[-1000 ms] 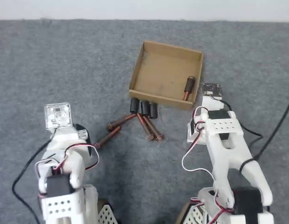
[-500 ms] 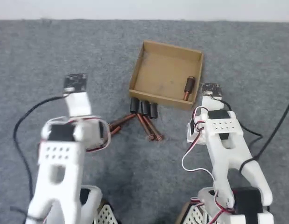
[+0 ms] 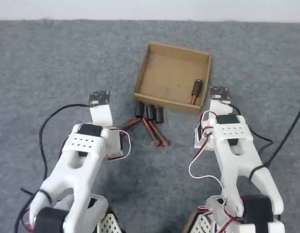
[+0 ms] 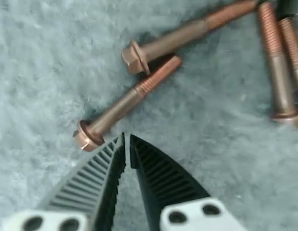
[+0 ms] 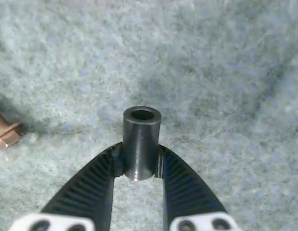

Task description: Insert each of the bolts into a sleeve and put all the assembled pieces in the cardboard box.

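Lying on the desk (image 4: 38,53) just beyond the closed, empty left end effector (image 4: 127,140), the loose copper bolt (image 4: 127,100) looks rigid, smooth, prone to rolling; its plain mid-shank seems the best hold. The right end effector (image 5: 139,155) clamps a black sleeve (image 5: 141,132) by its sides.

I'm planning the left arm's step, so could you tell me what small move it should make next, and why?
Probably open the left gripper and lower it over the bare bolt: its jaws are shut just short of the bolt's head, while the right gripper holds a black sleeve.
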{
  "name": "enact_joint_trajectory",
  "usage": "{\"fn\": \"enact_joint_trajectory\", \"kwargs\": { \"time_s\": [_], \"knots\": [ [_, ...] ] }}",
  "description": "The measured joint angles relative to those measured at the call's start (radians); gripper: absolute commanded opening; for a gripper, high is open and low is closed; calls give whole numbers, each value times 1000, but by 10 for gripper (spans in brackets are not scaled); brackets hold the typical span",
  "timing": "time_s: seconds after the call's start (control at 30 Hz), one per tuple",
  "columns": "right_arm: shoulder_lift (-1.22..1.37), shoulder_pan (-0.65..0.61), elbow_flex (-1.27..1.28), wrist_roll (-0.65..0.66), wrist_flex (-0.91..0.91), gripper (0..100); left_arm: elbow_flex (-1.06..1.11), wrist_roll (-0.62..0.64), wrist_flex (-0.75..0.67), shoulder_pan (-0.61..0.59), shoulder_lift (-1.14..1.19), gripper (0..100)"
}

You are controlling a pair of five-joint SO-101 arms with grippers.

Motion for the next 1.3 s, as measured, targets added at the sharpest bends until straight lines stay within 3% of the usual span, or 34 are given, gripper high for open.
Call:
{"fn": "enact_joint_trajectory", "kwargs": {
  "time_s": [0.3,0.63,1.3],
  "knots": [
    [0,0,0,0,0,7,2,0,-78,-14,164,12],
    [0,0,0,0,0,7,-91,5,-101,-238,278,12],
    [0,0,0,0,0,7,-413,3,-106,-270,417,12]
  ]
}}
